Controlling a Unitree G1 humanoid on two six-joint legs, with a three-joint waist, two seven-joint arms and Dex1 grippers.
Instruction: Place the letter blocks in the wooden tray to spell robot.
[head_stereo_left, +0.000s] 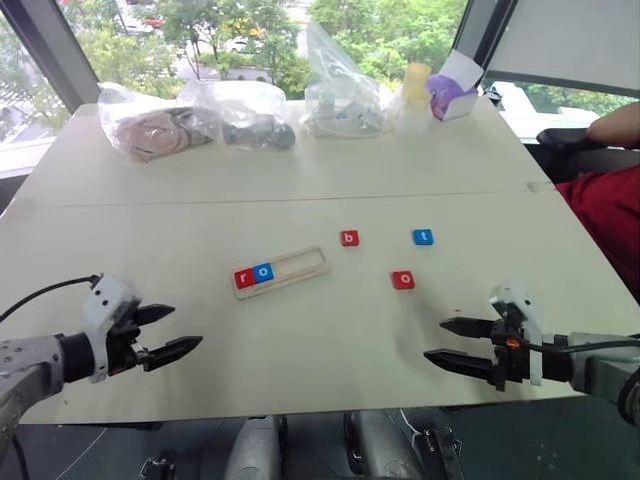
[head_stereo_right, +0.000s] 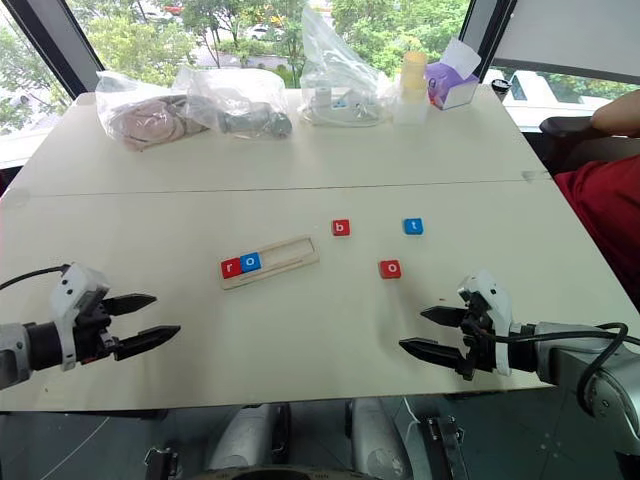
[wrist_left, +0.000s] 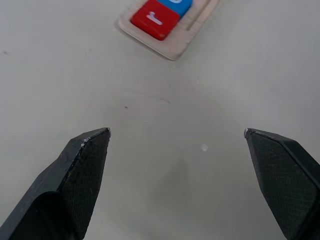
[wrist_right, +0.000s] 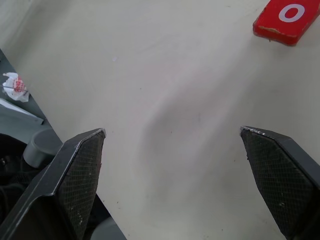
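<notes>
The wooden tray (head_stereo_left: 300, 266) lies mid-table, tilted, with a red r block (head_stereo_left: 245, 278) and a blue o block (head_stereo_left: 263, 271) side by side at its left end. Three blocks lie loose to its right: a red b (head_stereo_left: 349, 238), a blue t (head_stereo_left: 423, 237) and a red o (head_stereo_left: 403, 280). My left gripper (head_stereo_left: 180, 332) hovers open over the near left table edge, short of the tray. Near the front right edge my right gripper (head_stereo_left: 442, 341) stands open and empty, with the red o (wrist_right: 286, 19) ahead of it.
Clear plastic bags (head_stereo_left: 200, 118) with items, a pale cup (head_stereo_left: 416, 85) and a purple-and-white box (head_stereo_left: 452, 95) line the table's far edge. A person in red (head_stereo_left: 610, 205) sits at the right side. The table's front edge (head_stereo_left: 330, 405) runs just under both grippers.
</notes>
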